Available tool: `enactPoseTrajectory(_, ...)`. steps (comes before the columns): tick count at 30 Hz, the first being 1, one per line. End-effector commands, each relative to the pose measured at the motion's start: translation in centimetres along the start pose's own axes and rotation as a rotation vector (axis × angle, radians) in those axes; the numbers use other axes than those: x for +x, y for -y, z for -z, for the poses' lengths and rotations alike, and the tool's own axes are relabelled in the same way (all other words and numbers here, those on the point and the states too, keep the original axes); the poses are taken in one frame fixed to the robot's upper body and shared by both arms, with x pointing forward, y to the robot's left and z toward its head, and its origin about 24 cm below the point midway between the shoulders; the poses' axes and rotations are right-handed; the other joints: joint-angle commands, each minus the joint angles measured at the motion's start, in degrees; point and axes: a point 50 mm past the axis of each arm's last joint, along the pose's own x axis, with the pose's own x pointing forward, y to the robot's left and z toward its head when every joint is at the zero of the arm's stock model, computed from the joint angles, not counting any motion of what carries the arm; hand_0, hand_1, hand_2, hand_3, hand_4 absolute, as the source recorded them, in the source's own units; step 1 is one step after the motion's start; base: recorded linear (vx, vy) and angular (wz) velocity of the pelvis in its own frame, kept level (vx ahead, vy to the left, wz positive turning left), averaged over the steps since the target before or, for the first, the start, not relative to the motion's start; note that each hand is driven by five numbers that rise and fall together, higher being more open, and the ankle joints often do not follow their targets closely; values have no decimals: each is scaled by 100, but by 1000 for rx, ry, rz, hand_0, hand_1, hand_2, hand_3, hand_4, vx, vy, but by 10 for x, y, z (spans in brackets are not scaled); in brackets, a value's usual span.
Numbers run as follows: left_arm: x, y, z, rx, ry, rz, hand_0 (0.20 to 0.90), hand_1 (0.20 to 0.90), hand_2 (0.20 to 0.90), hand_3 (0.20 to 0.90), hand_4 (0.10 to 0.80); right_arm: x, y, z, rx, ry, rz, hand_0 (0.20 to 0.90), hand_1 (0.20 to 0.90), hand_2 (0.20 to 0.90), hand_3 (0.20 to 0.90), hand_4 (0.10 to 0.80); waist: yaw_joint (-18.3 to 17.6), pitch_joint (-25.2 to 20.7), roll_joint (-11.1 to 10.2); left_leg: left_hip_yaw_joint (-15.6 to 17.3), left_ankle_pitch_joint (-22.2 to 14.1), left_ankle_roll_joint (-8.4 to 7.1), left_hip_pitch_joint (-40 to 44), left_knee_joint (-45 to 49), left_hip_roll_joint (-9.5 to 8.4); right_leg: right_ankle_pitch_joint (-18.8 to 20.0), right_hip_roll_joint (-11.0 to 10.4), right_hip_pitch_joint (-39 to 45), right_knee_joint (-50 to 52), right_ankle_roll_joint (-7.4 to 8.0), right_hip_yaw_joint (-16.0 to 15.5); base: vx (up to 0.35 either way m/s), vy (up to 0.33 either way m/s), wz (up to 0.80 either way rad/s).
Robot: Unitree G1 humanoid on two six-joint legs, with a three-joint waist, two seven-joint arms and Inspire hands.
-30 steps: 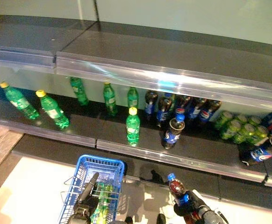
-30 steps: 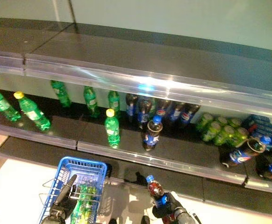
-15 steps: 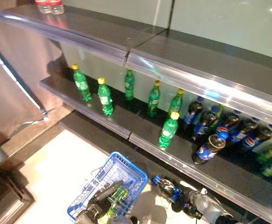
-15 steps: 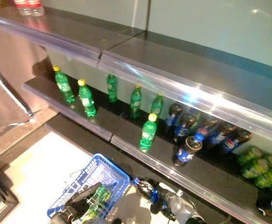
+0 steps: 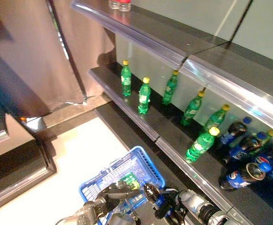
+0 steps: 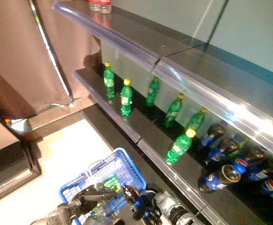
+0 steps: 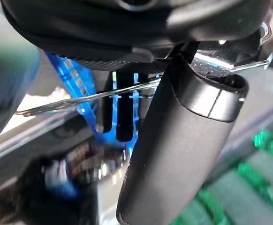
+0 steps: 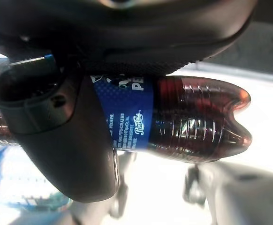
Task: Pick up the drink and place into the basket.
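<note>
Shelf [image 5: 141, 126] of bottles, right hand [image 5: 167, 206] gripping cola bottle [image 8: 193, 117] beside blue basket [image 5: 141, 164]

Top shelf [image 5: 164, 33]: grey, with a clear front strip; two small bottles with red caps [image 5: 119, 4] stand at its far left end.
Middle shelf [image 5: 141, 124]: dark board under the top one, also with a clear front strip.
Green bottles [image 5: 144, 96]: yellow caps, spread along the left and middle of the middle shelf, well apart from each other; one [image 5: 201, 144] stands nearer the front edge than its neighbours.
Cola bottles [image 5: 242, 150]: blue labels and caps, crowded together at the right end of the middle shelf.
Floor [image 5: 75, 161]: pale, with dark strips beside it.
</note>
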Motion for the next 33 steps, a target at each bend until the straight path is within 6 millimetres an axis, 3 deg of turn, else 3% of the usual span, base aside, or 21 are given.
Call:
enactPoseTrajectory(1, -3, 59, -65, 337, 166, 390, 300, 300, 300, 200, 100, -8, 6, -54, 28, 145, -84, 300, 300, 300, 200, 100, 109, -645, 144, 769, -663, 60, -7, 164, 45, -308, 135, -324, 665, -235, 228, 35, 43, 7)
enactPoseTrajectory(6, -8, 83, -61, 378, 111, 553, 300, 300, 300, 200, 100, -5, -11, -67, 189, 180, -181, 300, 300, 300, 200, 100, 235, -700, 122, 668, -658, 87, 26, 166, 33, -344, 89, -346, 790, -200, 182, 39, 41, 8)
enactPoseTrajectory(13, -15, 118, -45, 431, 11, 772, 300, 300, 300, 200, 100, -3, -18, -76, 278, 195, -234, 300, 300, 300, 200, 100, 381, -697, 92, 546, -679, 131, 52, 206, 20, -385, 65, -310, 879, -162, 178, 29, 15, 6)
enactPoseTrajectory(17, -19, 127, -37, 436, -39, 848, 300, 300, 300, 200, 100, -3, -18, -84, 296, 211, -223, 300, 300, 300, 200, 100, 449, -704, 61, 475, -683, 138, 55, 236, 9, -387, 54, -296, 918, -131, 166, 42, -6, 20)
enactPoseTrajectory(24, -25, 145, -17, 361, -126, 993, 300, 300, 300, 200, 100, -4, -4, -86, 224, 196, -72, 300, 300, 300, 200, 100, 526, -759, 10, 386, -689, 161, 39, 263, -4, -375, 41, -281, 931, -84, 151, 54, -3, 9)
enactPoseTrajectory(27, -30, 157, -5, 325, -178, 1093, 300, 300, 300, 200, 100, -6, 7, -89, 157, 187, 69, 300, 300, 300, 200, 100, 590, -742, 19, 354, -724, 171, 41, 302, -3, -403, 42, -249, 954, -68, 174, 68, 1, 3)
enactPoseTrajectory(33, -34, 165, 4, 338, -213, 1158, 300, 300, 300, 200, 100, -9, 20, -93, 63, 186, 211, 300, 300, 300, 200, 100, 634, -715, 11, 297, -737, 197, -49, 444, -37, -375, 14, -256, 993, -32, 201, 60, 5, 7)
